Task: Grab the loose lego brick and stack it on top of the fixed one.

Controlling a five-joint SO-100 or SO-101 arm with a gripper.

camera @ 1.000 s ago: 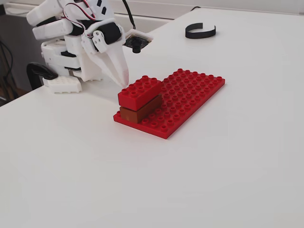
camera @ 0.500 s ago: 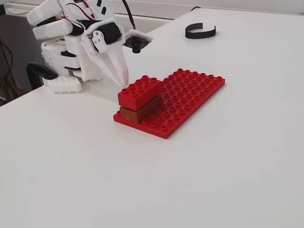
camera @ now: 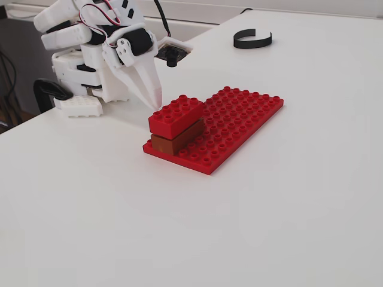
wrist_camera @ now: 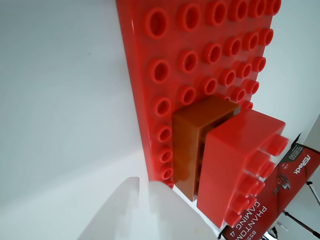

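On a white table (camera: 287,197), the white arm (camera: 90,42) stood at the left of the fixed view, bent forward and down, its gripper (camera: 157,103) tapering to a point just beside the upper left edge of the loose lego brick (camera: 177,115). The fingers appeared drawn close together and held nothing, the tip sitting next to the brick rather than around it. That bright red brick, eight studs up in two rows of four, rested on top of the fixed one (camera: 175,139), a rust-brown brick of the same footprint, though slightly askew so that a strip of brown showed along one side in the wrist view (wrist_camera: 200,142). The pair stood at the near left corner of the flat red studded baseplate (camera: 239,122). Farther right, near the table's far edge, lay a black open ring (camera: 252,39), well apart from the bricks.
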